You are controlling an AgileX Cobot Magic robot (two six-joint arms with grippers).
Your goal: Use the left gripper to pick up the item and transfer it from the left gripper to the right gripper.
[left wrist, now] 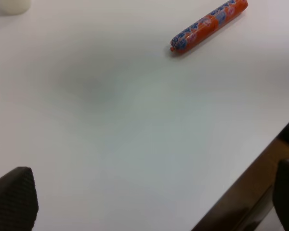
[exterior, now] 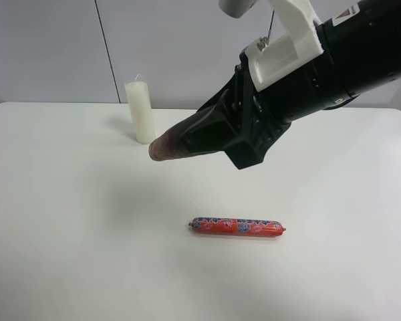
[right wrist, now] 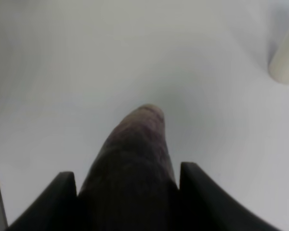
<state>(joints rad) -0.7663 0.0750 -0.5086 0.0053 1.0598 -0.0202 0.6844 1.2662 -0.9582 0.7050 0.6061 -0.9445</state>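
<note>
Orange-red film with blue print wraps the sausage point(exterior: 237, 227), which is not the item you have to move. It lies flat on the white table point(exterior: 67, 234), lengthwise across the exterior high view, untouched and well apart from both tools. Your left gripper point(left wrist: 149, 192) is spread wide and holds nothing: only its two dark fingertips point(left wrist: 13, 196) show at the corners of the left wrist view, with bare table between them and the sausage far ahead, lying at a slant to the jaws. That wide spread suits a handover already made. I judge you will not need to bring the gripper over the sausage. The right gripper point(exterior: 162, 148) hangs above the table near the white candle point(exterior: 140, 110). Its fingers are closed on the brownish-purple, tapered item, as the right wrist view confirms. Raised like that, it seems to be holding the item up after the handover. The candle stands upright, well apart from the sausage, and has no part in the job. Mind it when you swing the right arm.
</note>
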